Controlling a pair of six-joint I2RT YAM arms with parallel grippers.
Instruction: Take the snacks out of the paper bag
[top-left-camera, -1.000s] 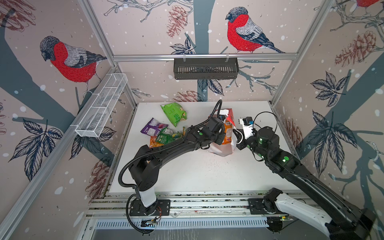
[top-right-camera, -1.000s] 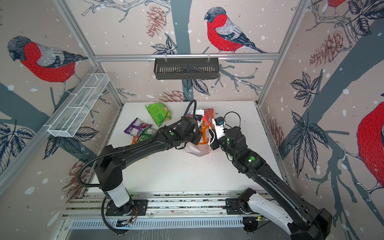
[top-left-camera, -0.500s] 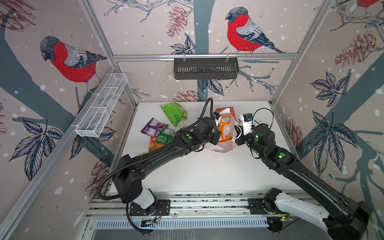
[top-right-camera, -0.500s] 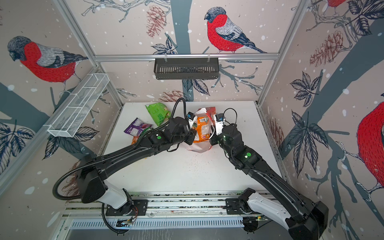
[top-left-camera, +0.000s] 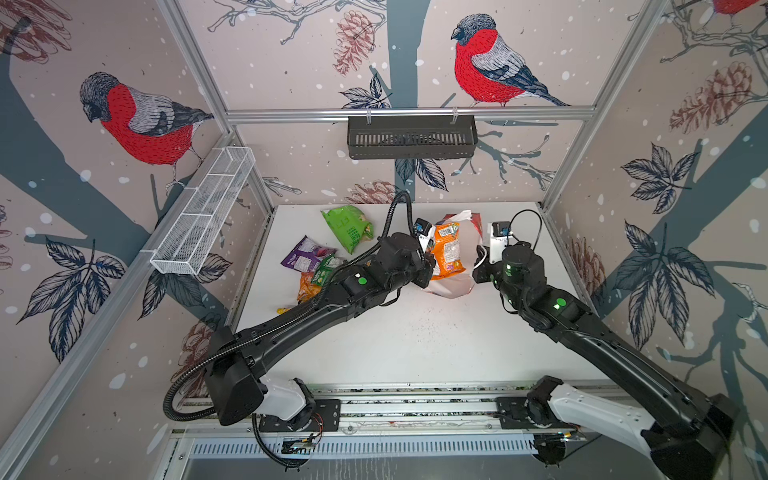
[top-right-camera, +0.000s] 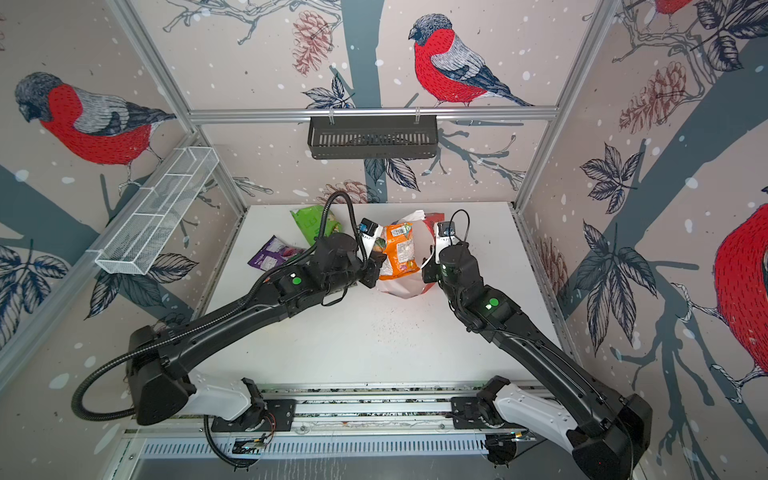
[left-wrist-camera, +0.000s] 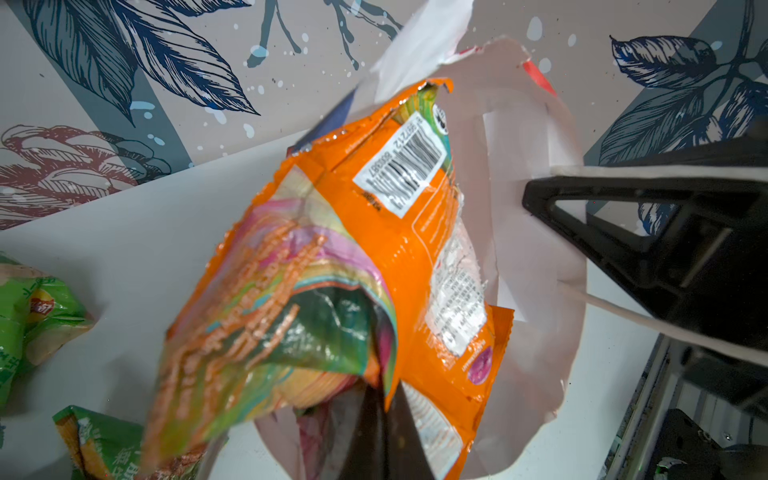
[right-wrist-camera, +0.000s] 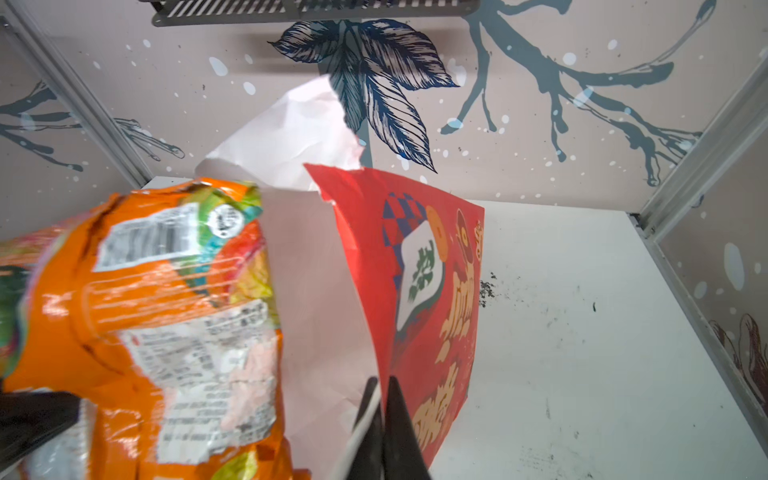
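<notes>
At the left of the bench lay snacks already out of the bag: a purple packet, a green packet farther back, and a small heap of green and orange ones just nearer. The left arm reached past them, and the left jaws were clenched on the lower edge of an orange packet. It hung at the mouth of the paper bag with the white inside behind it. Whether it had cleared the rim could not be told. The packet's long axis ran away from the jaws that held it. Its barcode end was farthest from them and, in both top views, pointed toward the back wall. To the right, the right arm held the bag. The right jaws were pinched shut on the red wall near its torn rim, and a white cord handle ran beside them. The step in hand looked like drawing this packet out. Done well, the pull would follow the packet's own length out through the mouth, so the crinkled foil would not catch the ragged paper. The right side would need to hold the bag firm against the drag. The packet could then swing left and be set down beside the others, not on top of them.
</notes>
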